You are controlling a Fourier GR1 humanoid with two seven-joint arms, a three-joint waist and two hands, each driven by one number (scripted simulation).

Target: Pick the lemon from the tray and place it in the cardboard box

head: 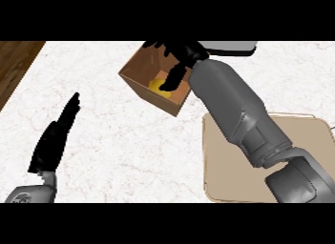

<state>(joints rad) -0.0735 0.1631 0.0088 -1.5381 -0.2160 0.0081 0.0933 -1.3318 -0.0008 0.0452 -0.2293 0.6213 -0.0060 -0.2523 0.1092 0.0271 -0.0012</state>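
The lemon (158, 86) is seen inside the cardboard box (143, 64), down near the bottom, as a small yellow patch. It is no longer on the tray (310, 125), so the main part of the job looks done. What seems to be left is for the lemon to be let go, if it has not been already, and for the arm to be pulled out of the box.

The right hand (175, 76) is reached over the box from the near right, with its dark fingers pointed down into it, right above the lemon. The fingers look spread and fairly straight, not wrapped round the fruit, but part of the lemon is hidden by them, so it cannot be told for sure whether it is touched.

The left hand (57, 136) is held flat and open at the near left, well apart from the box, with nothing in it.

One lemon is counted, one box and one tray. The tray lies on the right, partly covered by the grey arm, and nothing is seen on its bare part. Two hands are seen. All of it sits on a white counter (113, 157).
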